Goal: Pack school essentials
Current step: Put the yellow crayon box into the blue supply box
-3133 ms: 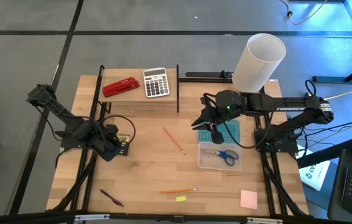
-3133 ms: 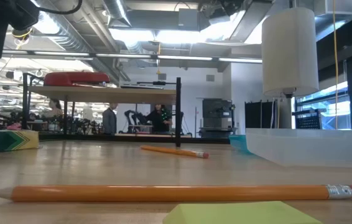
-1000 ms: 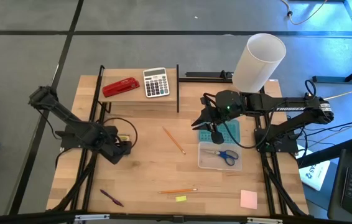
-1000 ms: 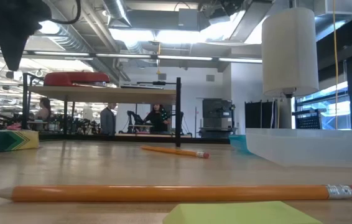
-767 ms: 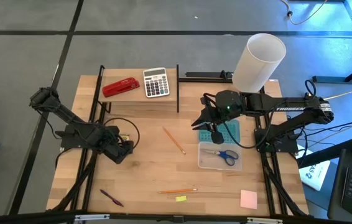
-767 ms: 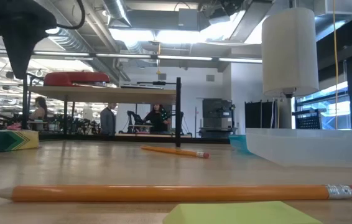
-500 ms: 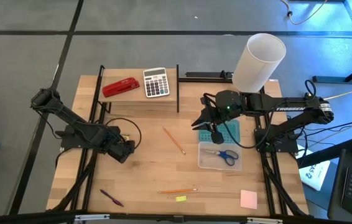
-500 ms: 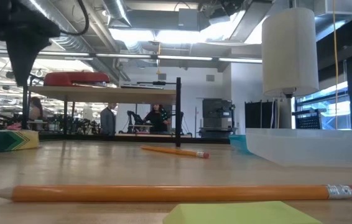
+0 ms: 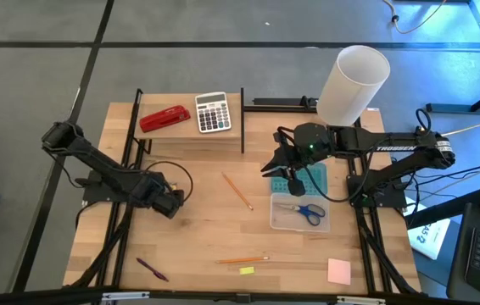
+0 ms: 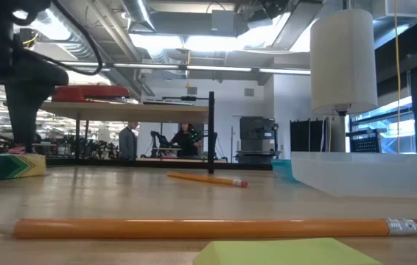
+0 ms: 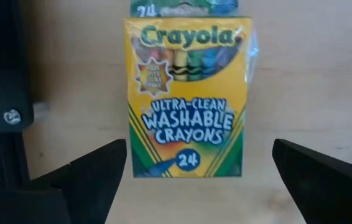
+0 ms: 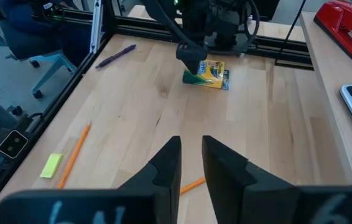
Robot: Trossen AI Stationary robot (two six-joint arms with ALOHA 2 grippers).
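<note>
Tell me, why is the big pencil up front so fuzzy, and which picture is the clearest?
In the low view, the near pencil sits right by the lens, so it blurs; bright ceiling lights glare above. In the left wrist view, the crayon box is sharp enough to read.

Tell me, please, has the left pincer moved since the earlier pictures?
Yes. In the high view the left pincer has shifted toward the table's centre, away from the left black frame rail, and now hangs open over the crayon box.
</note>
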